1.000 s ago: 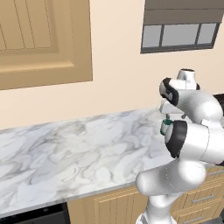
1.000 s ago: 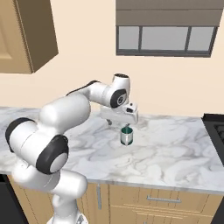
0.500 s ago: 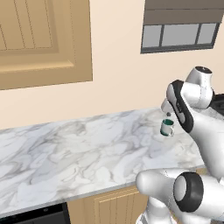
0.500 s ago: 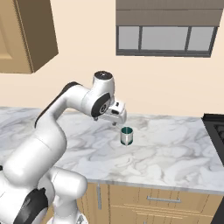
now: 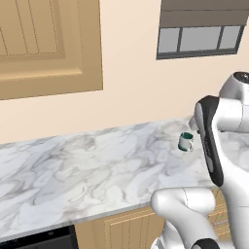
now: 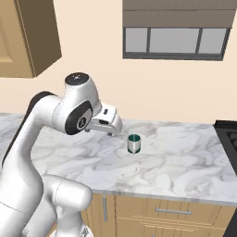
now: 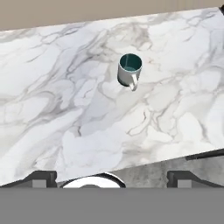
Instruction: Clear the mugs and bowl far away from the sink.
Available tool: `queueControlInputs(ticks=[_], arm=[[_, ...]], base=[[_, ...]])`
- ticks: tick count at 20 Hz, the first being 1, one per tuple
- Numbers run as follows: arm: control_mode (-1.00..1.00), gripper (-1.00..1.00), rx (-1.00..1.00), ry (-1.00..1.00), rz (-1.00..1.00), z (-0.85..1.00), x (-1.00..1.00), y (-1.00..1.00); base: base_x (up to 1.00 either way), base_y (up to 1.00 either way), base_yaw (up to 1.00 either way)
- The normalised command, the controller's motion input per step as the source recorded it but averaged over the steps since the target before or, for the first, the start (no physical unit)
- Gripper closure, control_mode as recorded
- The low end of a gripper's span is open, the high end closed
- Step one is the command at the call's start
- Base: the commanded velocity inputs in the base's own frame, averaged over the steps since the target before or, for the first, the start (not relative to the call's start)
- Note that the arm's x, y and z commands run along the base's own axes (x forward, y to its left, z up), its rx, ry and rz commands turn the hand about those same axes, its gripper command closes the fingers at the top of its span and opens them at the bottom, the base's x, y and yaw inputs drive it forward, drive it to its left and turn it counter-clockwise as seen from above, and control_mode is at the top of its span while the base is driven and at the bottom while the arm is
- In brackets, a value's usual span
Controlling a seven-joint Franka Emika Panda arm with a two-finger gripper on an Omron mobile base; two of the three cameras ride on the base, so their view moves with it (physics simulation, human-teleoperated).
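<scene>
One of the mugs (image 7: 129, 70), pale grey with a teal inside and a handle, stands upright on the marble counter (image 7: 65, 109). The same mug (image 6: 134, 144) sits mid-counter in the right base view and toward the right in the left base view (image 5: 185, 142). My gripper (image 6: 98, 133) hangs open and empty above the counter, apart from the mug and to its left in the right base view. In the hand view its fingertips (image 7: 41, 177) stand wide at the bottom, the mug well ahead of them. The bowl and the sink are out of view.
The counter's front edge (image 6: 162, 194) runs over wooden drawers. A dark stove corner (image 6: 227, 134) sits at the far right. A window (image 6: 173, 40) and a wooden wall cabinet (image 5: 44, 44) hang above the counter. My own arm (image 5: 219, 141) blocks the right side of the left base view.
The arm has drawn back from just above the mug toward the base and to the left. The mug stays where it stood. The jaws stay open.
</scene>
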Motion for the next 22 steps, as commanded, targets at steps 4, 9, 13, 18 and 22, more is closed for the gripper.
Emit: queueControlInputs(ticks=[4,9,13,18,22], arm=[[-1.0,-1.0,0.0,-0.01,0.0,0.54,-1.0,0.03],[-1.0,-1.0,0.0,-0.14,0.0,0.72,-1.0,0.29],[-1.0,-1.0,-0.15,-0.39,0.05,0.95,-0.8,0.76],[-1.0,-1.0,-0.19,-0.41,0.01,0.79,-0.08,0.65],[-1.0,-1.0,-0.01,-0.19,0.0,0.18,0.3,0.03]], base=[[0.0,0.0,0.0],[0.0,0.0,0.0],[0.0,0.0,0.0],[0.0,0.0,0.0],[0.0,0.0,0.0]])
